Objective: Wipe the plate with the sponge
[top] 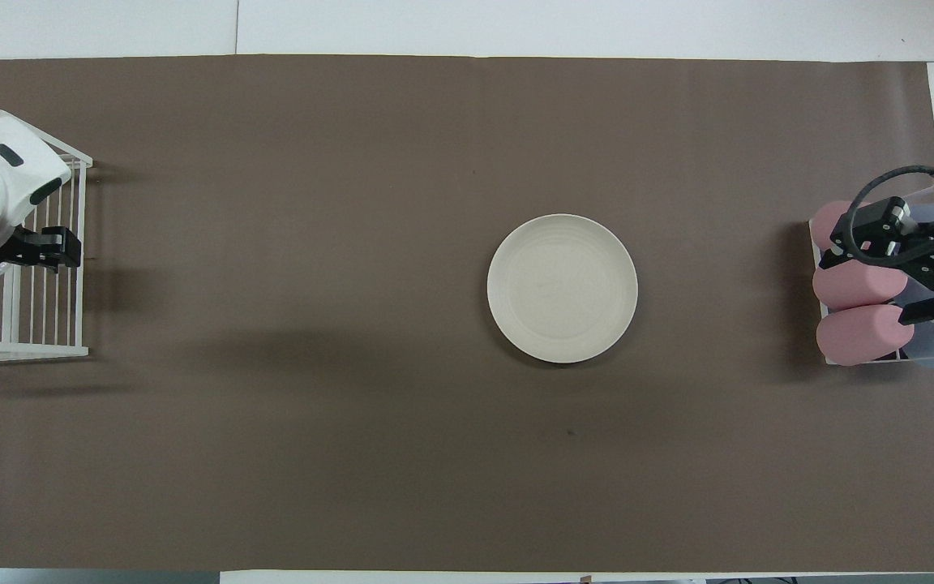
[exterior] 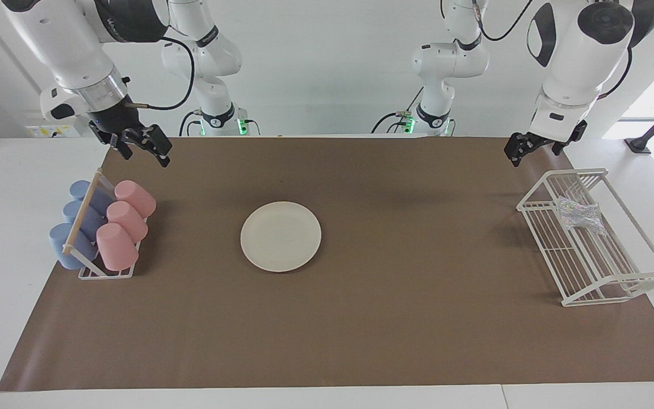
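From across the worktop, the plate lies mid-mat. At about three o'clock from it the sponge sits in the wire rack. The left end effector hangs over the mat by the rack, probably spread wide and empty. The right end effector hangs wide and empty at ten o'clock, above the cups.

From overhead, the plate lies centred; the left end effector covers the rack at nine o'clock, the right end effector the cups at three.

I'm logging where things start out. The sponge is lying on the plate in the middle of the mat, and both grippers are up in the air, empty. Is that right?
Not quite. The sponge lies in the white wire rack at the left arm's end of the table, not on the plate, which is bare; the facing view shows it. The left gripper and right gripper are indeed raised and empty.
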